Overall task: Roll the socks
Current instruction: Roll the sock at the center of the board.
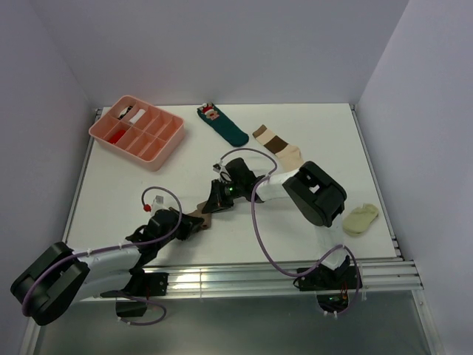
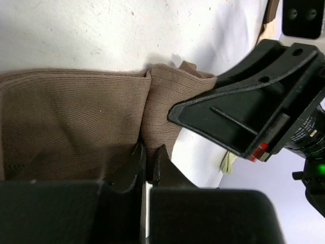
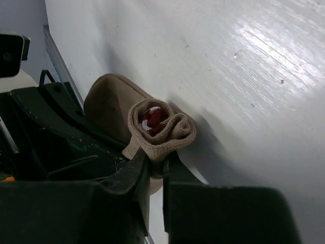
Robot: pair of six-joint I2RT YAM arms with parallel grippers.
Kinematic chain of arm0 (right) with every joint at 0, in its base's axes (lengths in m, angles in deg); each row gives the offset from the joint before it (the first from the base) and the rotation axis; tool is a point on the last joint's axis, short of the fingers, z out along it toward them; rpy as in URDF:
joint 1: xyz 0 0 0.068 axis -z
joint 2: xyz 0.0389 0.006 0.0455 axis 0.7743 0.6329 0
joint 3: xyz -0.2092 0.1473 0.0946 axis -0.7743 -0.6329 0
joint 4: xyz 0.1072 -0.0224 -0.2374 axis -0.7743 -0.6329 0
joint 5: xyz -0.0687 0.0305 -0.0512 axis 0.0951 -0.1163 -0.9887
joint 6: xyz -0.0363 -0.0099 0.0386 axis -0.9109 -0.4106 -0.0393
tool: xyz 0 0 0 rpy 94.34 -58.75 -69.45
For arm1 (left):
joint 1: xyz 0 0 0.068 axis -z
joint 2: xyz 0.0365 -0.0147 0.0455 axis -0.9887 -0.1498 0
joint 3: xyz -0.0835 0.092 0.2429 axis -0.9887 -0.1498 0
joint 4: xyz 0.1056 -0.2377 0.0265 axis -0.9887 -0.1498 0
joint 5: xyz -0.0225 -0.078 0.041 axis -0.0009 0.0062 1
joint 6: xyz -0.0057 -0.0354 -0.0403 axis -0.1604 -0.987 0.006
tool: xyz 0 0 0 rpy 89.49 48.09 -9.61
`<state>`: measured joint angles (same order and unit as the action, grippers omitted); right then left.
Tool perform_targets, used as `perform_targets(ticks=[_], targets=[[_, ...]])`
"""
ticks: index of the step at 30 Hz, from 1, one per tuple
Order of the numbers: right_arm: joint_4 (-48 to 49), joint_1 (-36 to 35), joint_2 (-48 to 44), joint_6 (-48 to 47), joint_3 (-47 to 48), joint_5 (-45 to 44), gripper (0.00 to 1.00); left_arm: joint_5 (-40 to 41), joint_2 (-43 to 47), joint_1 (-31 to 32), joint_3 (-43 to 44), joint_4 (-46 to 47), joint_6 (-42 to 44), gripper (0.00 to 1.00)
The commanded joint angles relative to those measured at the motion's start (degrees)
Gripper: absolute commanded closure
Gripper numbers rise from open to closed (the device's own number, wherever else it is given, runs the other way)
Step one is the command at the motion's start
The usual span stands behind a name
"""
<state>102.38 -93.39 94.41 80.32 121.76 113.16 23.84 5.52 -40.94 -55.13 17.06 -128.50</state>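
Tools, two: left tool pressed together on a fold of the tan-brown sock, right tool nipped onto that sock's rolled end, both at the near middle of the table. Fabric is judged light, soft and limp, ribbed rather than slippery, and likely to unroll if released; hold is best taken across the roll's whole thickness. Banded sock is seen flat, well apart at the far side, untouched by either tool.

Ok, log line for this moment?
step: rolling | left gripper: shut on tan sock | right gripper: shut on its rolled end | striped sock: lying flat, untouched
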Motion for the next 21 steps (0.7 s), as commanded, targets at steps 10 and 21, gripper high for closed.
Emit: perform_targets(ticks=[10, 21], targets=[[-6.43, 2.83, -4.41, -6.78, -3.10, -6.42, 1.00, 2.61, 4.18, -2.30, 6.47, -16.35, 9.79, 0.52], [-7.49, 6.09, -8.98, -10.12, -5.30, -6.16, 1.00, 2.27, -0.53, -7.84, 10.77, -17.52, 16.99, 0.65]])
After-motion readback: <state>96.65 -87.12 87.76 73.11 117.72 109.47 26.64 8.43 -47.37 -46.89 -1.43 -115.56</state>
